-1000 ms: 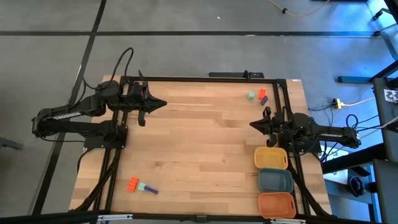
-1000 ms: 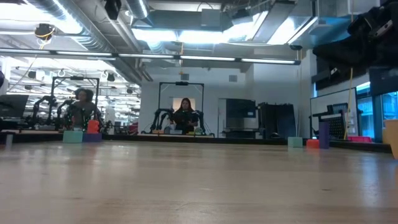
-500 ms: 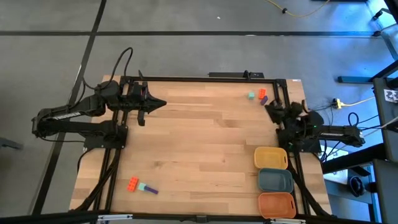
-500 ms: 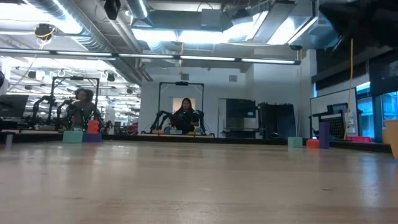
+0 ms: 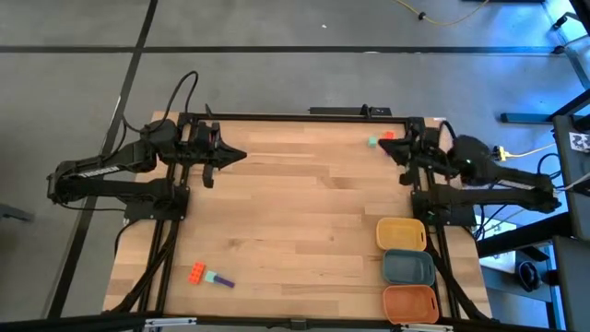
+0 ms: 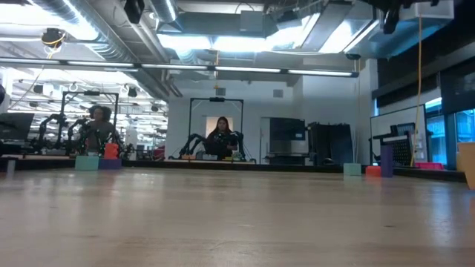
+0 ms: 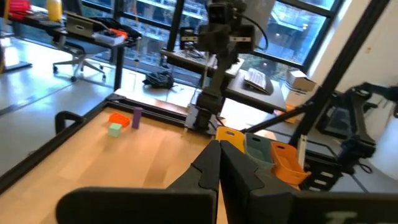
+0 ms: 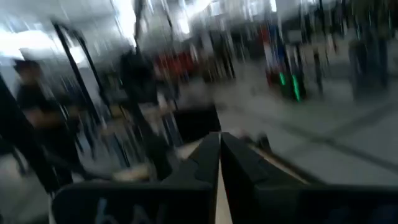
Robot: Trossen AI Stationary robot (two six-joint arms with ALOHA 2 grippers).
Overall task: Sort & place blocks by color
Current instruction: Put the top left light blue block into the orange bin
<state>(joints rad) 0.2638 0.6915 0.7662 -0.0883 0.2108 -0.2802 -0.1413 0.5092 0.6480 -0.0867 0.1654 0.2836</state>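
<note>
Right gripper (image 5: 402,152) rose high over the table, fingers seen pressed together, nothing held, well above the teal and orange-red blocks, left gripper (image 5: 241,154) parked opposite, closed.

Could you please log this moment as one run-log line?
right claw: shut, empty, raised high over table | left claw: shut, waiting | trays: empty

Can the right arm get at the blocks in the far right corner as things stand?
Probably yes. The right gripper hangs well above the teal block and orange-red block, fingers shut, and nothing lies between them. It would have to open first. The left gripper waits across the table.
</note>
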